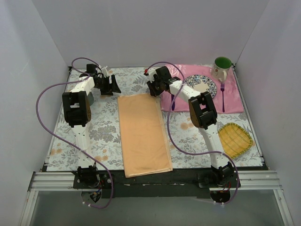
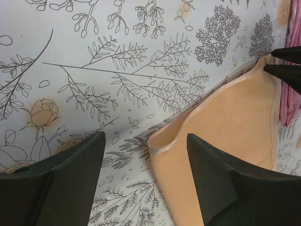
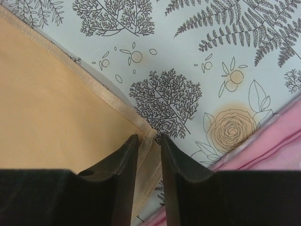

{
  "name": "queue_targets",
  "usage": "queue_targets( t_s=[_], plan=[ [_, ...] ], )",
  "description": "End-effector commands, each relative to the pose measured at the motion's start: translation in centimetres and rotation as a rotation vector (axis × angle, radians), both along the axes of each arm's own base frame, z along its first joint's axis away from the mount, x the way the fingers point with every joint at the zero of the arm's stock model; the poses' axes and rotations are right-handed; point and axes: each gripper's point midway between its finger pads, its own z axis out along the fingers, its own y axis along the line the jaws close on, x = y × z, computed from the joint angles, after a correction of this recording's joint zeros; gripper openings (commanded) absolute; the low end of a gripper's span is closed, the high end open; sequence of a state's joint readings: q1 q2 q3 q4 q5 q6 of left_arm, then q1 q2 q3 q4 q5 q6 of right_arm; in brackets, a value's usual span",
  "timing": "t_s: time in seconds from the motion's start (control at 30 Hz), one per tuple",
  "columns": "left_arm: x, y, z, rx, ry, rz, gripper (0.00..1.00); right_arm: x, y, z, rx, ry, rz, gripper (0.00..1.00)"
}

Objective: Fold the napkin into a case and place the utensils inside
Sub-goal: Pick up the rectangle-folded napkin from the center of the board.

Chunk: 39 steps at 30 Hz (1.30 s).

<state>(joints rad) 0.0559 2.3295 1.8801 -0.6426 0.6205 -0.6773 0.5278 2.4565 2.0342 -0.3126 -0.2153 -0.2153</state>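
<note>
At the middle of the flower-printed table cover [image 1: 94,134], the soft peach-orange cloth napkin [image 1: 143,136] lies flat as one long folded strip between my two arms, not yet a closed case. My right gripper [image 3: 149,141] stands over the strip's far right corner with its jaws drawn nearly together and the hemmed corner in the slim gap. I cannot tell from the wrist view whether the cloth is actually pinched. My left gripper [image 2: 146,136] is released, jaws wide, straddling the far left corner. Risk one: if the right side lifts while the left has no hold, the strip will probably skew and the next fold will come out crooked. Risk two: the layers gape slightly at the left corner, so a shallow pinch may take only the top layer and open the fold. Risk three: the slim dark purple knife [image 1: 172,101] lies just beside the right gripper, at the left edge of the pink floral placemat [image 1: 235,101], and a sideways sweep could knock it. The slim purple fork [image 1: 222,96] lies on the placemat's right side, beyond the patterned round plate [image 1: 201,85] and near the green-lined white mug [image 1: 222,66]. The yellow ribbed woven mat [image 1: 234,140] sits well apart from the napkin.
</note>
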Motion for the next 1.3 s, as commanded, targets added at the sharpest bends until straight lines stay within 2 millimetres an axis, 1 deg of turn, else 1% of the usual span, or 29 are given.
queue_targets(
  t_s=[0.0,0.07,0.1,0.13,0.27,0.3,0.33,0.4,0.47,0.5,0.57,0.6,0.7,0.77,0.8,0.83,0.87,0.9,0.93,0.97,1.03,1.07,1.1,1.13,1.2,1.23,1.27],
  plan=[
    [0.0,0.0,1.6,-0.008,-0.032,-0.004,0.70,0.1,0.9,1.9,0.021,-0.021,0.021,0.32],
    [0.0,0.1,1.6,-0.010,-0.032,-0.003,0.70,0.1,0.9,1.6,0.020,-0.016,0.020,0.17],
    [0.0,0.1,1.6,-0.012,-0.030,-0.003,0.70,0.1,0.9,1.4,0.019,-0.013,0.021,0.06],
    [0.0,0.2,1.5,-0.011,-0.029,-0.001,0.70,0.0,0.9,1.2,0.019,-0.008,0.023,0.02],
    [-0.1,0.2,1.4,-0.007,-0.024,-0.002,0.70,-0.1,1.1,1.6,0.033,-0.006,0.022,0.01],
    [-0.2,0.1,1.4,-0.008,-0.023,-0.005,0.70,-0.1,1.2,1.8,0.038,-0.006,0.022,0.10],
    [-0.2,0.1,1.3,-0.006,-0.022,-0.004,0.70,0.0,1.2,2.1,0.043,-0.010,0.023,0.14],
    [-0.2,0.1,1.2,-0.005,-0.020,-0.003,0.70,0.2,1.3,2.5,0.047,-0.019,0.019,0.16],
    [-0.2,0.1,1.2,-0.007,-0.021,-0.003,0.70,0.3,1.4,2.8,0.050,-0.028,0.022,0.16],
    [-0.2,0.1,1.1,-0.009,-0.019,-0.003,0.70,0.3,1.4,2.9,0.051,-0.030,0.022,0.13],
    [-0.2,0.1,1.2,-0.010,-0.019,-0.002,0.70,0.4,1.4,3.0,0.052,-0.033,0.020,0.07],
    [-0.2,0.1,1.3,-0.011,-0.019,-0.003,0.70,0.6,1.4,3.2,0.054,-0.035,0.013,0.01],
    [-0.1,0.1,1.3,-0.008,-0.022,-0.001,0.70,0.7,1.5,3.9,0.064,-0.046,0.011,0.01],
    [0.0,0.1,1.5,-0.009,-0.027,0.000,0.70,0.8,1.6,5.1,0.078,-0.063,0.010,0.01],
    [0.0,0.1,1.6,-0.009,-0.030,0.001,0.70,0.7,1.4,5.2,0.078,-0.062,0.005,0.01],
    [0.0,0.1,1.7,-0.008,-0.033,0.002,0.70,0.7,1.5,6.3,0.092,-0.081,0.008,0.01],
    [0.1,0.1,1.8,-0.008,-0.036,0.003,0.71,0.8,1.5,6.9,0.100,-0.095,0.006,0.01],
    [0.2,0.2,2.2,-0.009,-0.046,0.004,0.72,0.6,1.5,7.1,0.104,-0.093,0.005,0.01],
    [0.3,0.1,2.5,-0.009,-0.054,0.003,0.73,0.6,1.5,7.9,0.111,-0.103,0.004,0.01],
    [0.3,0.1,2.7,-0.011,-0.058,0.003,0.76,0.5,1.4,8.1,0.112,-0.100,0.004,0.01],
    [0.4,0.1,3.3,-0.012,-0.071,0.007,0.84,0.3,1.5,9.1,0.121,-0.106,0.006,0.01],
    [0.5,0.2,3.6,-0.013,-0.078,0.010,0.91,0.2,1.4,9.2,0.120,-0.100,0.006,0.01],
    [0.5,0.0,3.8,-0.020,-0.080,0.008,0.92,0.2,1.2,9.7,0.123,-0.103,0.000,0.01],
    [0.5,0.1,4.3,-0.024,-0.090,0.012,0.93,0.2,0.9,9.7,0.120,-0.100,-0.004,0.01],
    [0.4,0.0,4.7,-0.030,-0.098,0.012,0.93,0.2,0.6,10.0,0.116,-0.107,-0.011,0.01],
    [0.5,-0.1,5.1,-0.039,-0.109,0.010,0.92,0.3,-0.1,9.4,0.102,-0.100,-0.018,0.01],
    [0.3,-0.2,5.1,-0.043,-0.106,0.007,0.90,0.3,-0.4,9.1,0.092,-0.100,-0.023,0.01]
  ],
)
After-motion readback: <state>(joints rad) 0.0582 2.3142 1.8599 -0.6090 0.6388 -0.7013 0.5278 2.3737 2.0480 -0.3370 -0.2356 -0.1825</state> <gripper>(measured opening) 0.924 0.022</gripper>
